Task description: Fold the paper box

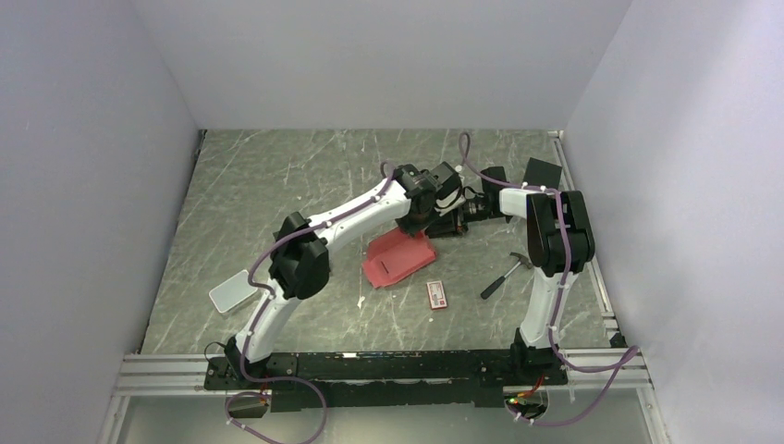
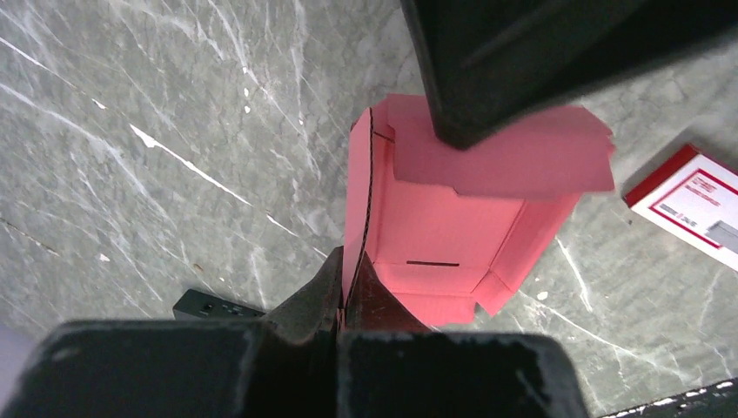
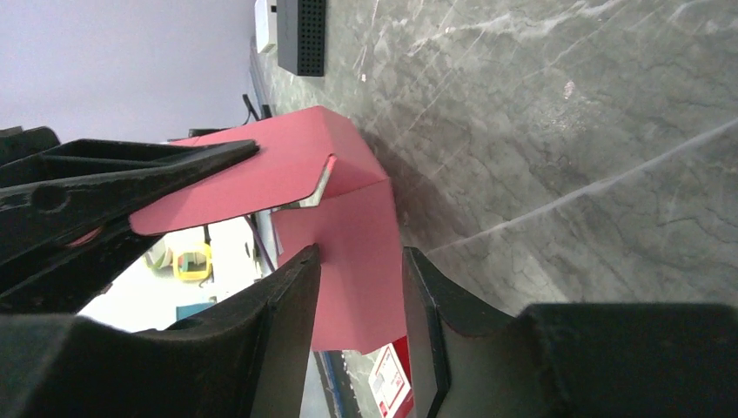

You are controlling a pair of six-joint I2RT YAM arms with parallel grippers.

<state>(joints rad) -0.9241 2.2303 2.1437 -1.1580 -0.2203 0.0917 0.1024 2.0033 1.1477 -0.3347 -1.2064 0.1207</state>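
The paper box [image 1: 399, 257] is red-pink card, half formed, lying mid-table with one end lifted. In the left wrist view the paper box [image 2: 452, 235] shows its open inside with a slot, and my left gripper [image 2: 346, 266] is shut on its left side wall. A dark finger [image 2: 496, 78] of the right gripper lies over the top flap. In the right wrist view the right gripper [image 3: 358, 261] stands open, its fingers apart with a wall of the paper box [image 3: 348, 235] showing in the gap. Both grippers, left [image 1: 412, 220] and right [image 1: 447, 222], meet at the box's far end.
A small red-and-white packet [image 1: 436, 294] lies just in front of the box, and a hammer [image 1: 504, 275] to its right. A pale flat block [image 1: 233, 291] sits at the left. A black box [image 1: 542, 173] stands at the back right.
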